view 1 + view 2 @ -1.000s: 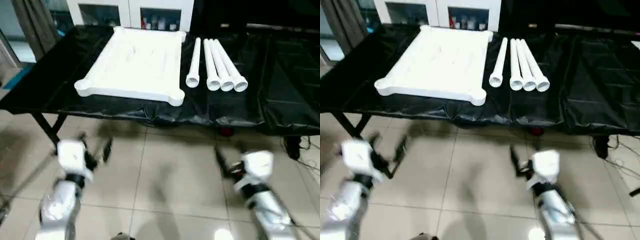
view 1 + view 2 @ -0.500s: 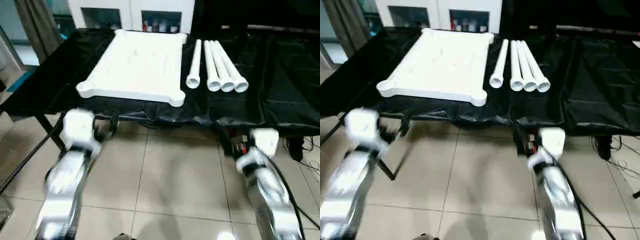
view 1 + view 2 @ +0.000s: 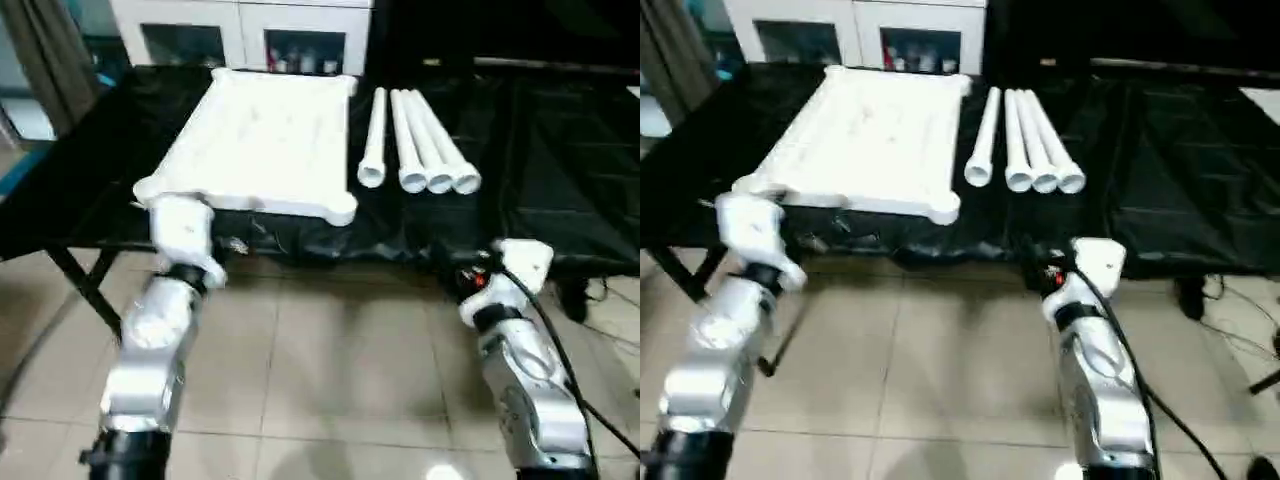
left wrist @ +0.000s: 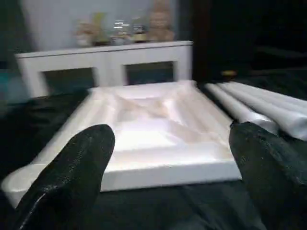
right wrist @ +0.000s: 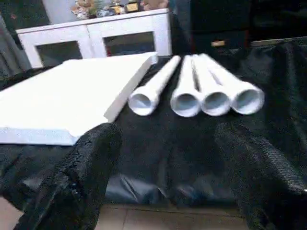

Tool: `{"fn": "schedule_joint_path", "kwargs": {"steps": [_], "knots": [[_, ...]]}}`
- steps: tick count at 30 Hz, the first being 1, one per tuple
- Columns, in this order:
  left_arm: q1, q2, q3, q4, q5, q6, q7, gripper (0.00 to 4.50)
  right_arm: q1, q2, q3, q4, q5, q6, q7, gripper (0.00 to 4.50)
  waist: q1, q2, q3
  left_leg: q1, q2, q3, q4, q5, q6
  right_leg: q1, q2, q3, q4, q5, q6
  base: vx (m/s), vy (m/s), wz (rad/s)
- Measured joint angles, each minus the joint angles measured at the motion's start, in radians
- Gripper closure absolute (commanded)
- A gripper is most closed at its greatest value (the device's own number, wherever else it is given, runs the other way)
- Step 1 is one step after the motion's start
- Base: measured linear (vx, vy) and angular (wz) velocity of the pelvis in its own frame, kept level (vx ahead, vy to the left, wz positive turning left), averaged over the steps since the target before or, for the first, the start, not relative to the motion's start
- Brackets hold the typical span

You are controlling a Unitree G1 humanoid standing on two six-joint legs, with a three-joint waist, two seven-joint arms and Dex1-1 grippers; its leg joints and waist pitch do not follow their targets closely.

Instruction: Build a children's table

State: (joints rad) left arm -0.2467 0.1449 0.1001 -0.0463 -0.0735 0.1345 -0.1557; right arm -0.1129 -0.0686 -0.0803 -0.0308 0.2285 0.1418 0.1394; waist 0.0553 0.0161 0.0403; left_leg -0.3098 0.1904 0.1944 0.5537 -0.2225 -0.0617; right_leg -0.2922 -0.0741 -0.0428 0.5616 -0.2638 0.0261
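Note:
The children's table lies in parts on the black cloth. Its white top [image 3: 265,140] rests ribbed side up at the left. Several white tubular legs [image 3: 420,150] lie side by side to its right, open ends toward me. My left gripper [image 4: 170,143] is open and empty, at the table's front edge facing the top's near side. My right gripper [image 5: 168,139] is also open and empty, just short of the cloth's edge and facing the legs' open ends [image 5: 199,101]. Both silver forearms [image 3: 150,340] [image 3: 525,370] reach up from below.
The black-covered work table [image 3: 560,150] spreads bare to the right of the legs. Its dark metal leg [image 3: 85,290] stands at the left over the tiled floor [image 3: 340,360]. A white cabinet [image 3: 240,30] stands behind. Cables [image 3: 600,300] lie on the floor at the right.
Both arms have risen a little and moved forward to the work table's front edge. The view has shifted slightly. Both grippers stay open.

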Motion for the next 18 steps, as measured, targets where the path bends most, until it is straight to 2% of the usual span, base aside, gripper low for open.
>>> {"fn": "schedule_joint_path", "kwargs": {"steps": [1,2,3,4,5,6,7,8,9,10,11,12,13,14,15,16,17,18], "knots": [[-0.005,0.002,0.0,0.0,0.0,-0.001,-0.001,0.16,-0.004,0.0,0.003,0.0,0.0,0.0,0.0,0.94,0.003,0.001,-0.001,0.002,-0.001,-0.001,0.0,-0.004,0.004,0.005,-0.001,-0.001,-0.003,-0.005,0.001,0.145,0.03,0.05],[-0.005,0.004,-0.004,0.002,0.003,-0.002,-0.005,0.16,-0.004,0.0,0.004,0.001,-0.004,0.0,0.0,0.94,0.005,0.002,-0.001,0.01,-0.004,-0.001,0.001,-0.013,0.007,0.015,-0.002,0.0,-0.003,-0.015,0.002,0.145,0.03,0.05],[-0.006,0.005,-0.009,0.006,0.008,-0.002,-0.007,0.16,-0.004,-0.002,0.005,0.001,-0.004,-0.001,0.0,0.94,0.009,0.0,-0.002,-0.001,-0.015,-0.009,0.013,-0.024,0.021,0.027,-0.005,-0.006,-0.008,-0.023,0.01,0.139,0.046,0.27],[-0.016,0.002,-0.021,0.014,0.009,-0.002,-0.008,0.16,0.0,-0.006,0.0,0.0,-0.005,-0.001,0.0,0.94,0.004,0.012,-0.008,-0.023,-0.018,-0.037,0.037,-0.042,0.058,0.041,-0.004,-0.027,-0.02,-0.027,0.017,0.146,0.051,0.55],[-0.025,-0.003,-0.031,0.022,0.009,-0.003,-0.009,0.16,-0.003,-0.009,-0.002,0.001,-0.007,-0.002,0.001,0.94,-0.001,0.017,-0.01,-0.044,-0.022,-0.06,0.066,-0.062,0.106,0.058,-0.005,-0.051,-0.035,-0.031,0.031,0.146,0.051,0.55],[-0.034,-0.005,-0.032,0.029,0.009,-0.002,-0.008,0.16,-0.004,-0.012,-0.002,0.001,-0.007,-0.003,0.001,0.94,-0.005,0.024,-0.012,-0.052,-0.025,-0.078,0.081,-0.074,0.129,0.072,-0.003,-0.073,-0.046,-0.036,0.037,0.241,0.022,0.73],[-0.036,-0.001,-0.024,0.033,0.009,-0.002,-0.005,0.16,-0.013,-0.012,0.0,0.003,-0.008,-0.003,0.001,0.94,-0.016,0.024,-0.012,-0.047,-0.038,-0.107,0.082,-0.08,0.136,0.072,-0.008,-0.082,-0.028,-0.047,0.043,0.304,-0.068,0.53],[-0.033,0.009,0.0,0.045,0.009,-0.001,-0.002,0.16,-0.043,0.013,0.017,0.007,-0.006,0.0,0.003,0.94,-0.031,0.022,-0.011,-0.033,-0.063,-0.14,0.079,-0.089,0.127,0.018,-0.014,-0.072,0.094,-0.074,0.048,0.304,-0.068,0.53],[-0.033,0.024,0.012,0.065,0.01,0.004,-0.002,0.16,-0.05,0.031,0.038,0.004,-0.004,0.0,0.007,0.94,-0.035,0.024,-0.011,-0.011,-0.072,-0.151,0.075,-0.098,0.112,-0.02,-0.008,-0.062,0.172,-0.083,0.046,0.216,-0.177,-0.01],[-0.036,0.03,0.013,0.063,0.01,0.005,-0.005,0.16,-0.048,0.035,0.049,0.002,-0.003,-0.001,0.01,0.94,-0.034,0.02,-0.013,0.014,-0.082,-0.157,0.068,-0.108,0.096,-0.062,0.005,-0.048,0.213,-0.086,0.05,0.085,-0.167,-0.19],[-0.045,0.027,0.006,0.057,0.009,0.005,-0.01,0.16,-0.044,0.032,0.046,0.002,-0.004,-0.001,0.009,0.94,-0.042,0.004,-0.015,0.037,-0.097,-0.148,0.065,-0.122,0.072,-0.118,0.01,-0.028,0.213,-0.08,0.046,0.085,-0.167,-0.19],[-0.052,0.026,-0.001,0.047,0.009,0.004,-0.014,0.16,-0.042,0.026,0.042,0.002,-0.004,-0.001,0.007,0.94,-0.047,-0.021,-0.015,0.055,-0.116,-0.132,0.066,-0.133,0.049,-0.142,0.003,-0.001,0.16,-0.056,0.018,0.119,-0.113,-0.06],[-0.058,0.017,-0.005,0.047,0.009,0.004,-0.015,0.16,-0.036,0.018,0.034,0.003,-0.004,-0.002,0.006,0.94,-0.048,-0.045,-0.005,0.072,-0.129,-0.121,0.076,-0.148,0.036,-0.14,-0.001,0.03,0.162,-0.006,-0.037,0.184,-0.083,0.22],[-0.061,-0.012,-0.041,0.055,0.009,0.006,-0.017,0.16,-0.011,0.005,0.008,0.008,-0.004,-0.001,0.0,0.94,-0.041,-0.032,0.0,0.062,-0.126,-0.111,0.151,-0.165,0.106,-0.108,0.023,0.051,0.156,-0.03,-0.043,0.184,-0.083,0.22],[-0.057,-0.017,-0.058,0.056,0.008,0.006,-0.019,0.16,-0.004,-0.001,-0.007,0.018,-0.005,0.001,-0.004,0.94,-0.032,-0.038,0.004,0.039,-0.136,-0.11,0.206,-0.162,0.123,-0.088,0.03,0.06,0.141,-0.033,-0.046,0.178,-0.062,0.15],[-0.061,-0.013,-0.059,0.06,0.008,0.007,-0.02,0.16,-0.003,0.003,-0.012,0.019,-0.004,0.002,-0.006,0.94,-0.029,-0.032,0.001,0.01,-0.144,-0.114,0.243,-0.154,0.115,-0.066,0.035,0.059,0.123,-0.032,-0.048,0.18,-0.048,-0.07],[-0.066,-0.001,-0.057,0.06,0.009,0.007,-0.025,0.16,-0.007,0.01,-0.011,0.018,-0.004,0.002,-0.006,0.94,-0.021,-0.032,0.003,-0.027,-0.154,-0.113,0.241,-0.141,0.092,-0.036,0.041,0.053,0.099,-0.032,-0.054,0.18,-0.048,-0.07],[-0.068,0.005,-0.055,0.06,0.009,0.007,-0.028,0.16,-0.011,0.014,-0.007,0.018,-0.004,0.002,-0.006,0.94,-0.013,-0.022,0.003,-0.049,-0.151,-0.113,0.217,-0.125,0.072,-0.013,0.051,0.047,0.082,-0.033,-0.059,0.166,-0.008,-0.05]]}}
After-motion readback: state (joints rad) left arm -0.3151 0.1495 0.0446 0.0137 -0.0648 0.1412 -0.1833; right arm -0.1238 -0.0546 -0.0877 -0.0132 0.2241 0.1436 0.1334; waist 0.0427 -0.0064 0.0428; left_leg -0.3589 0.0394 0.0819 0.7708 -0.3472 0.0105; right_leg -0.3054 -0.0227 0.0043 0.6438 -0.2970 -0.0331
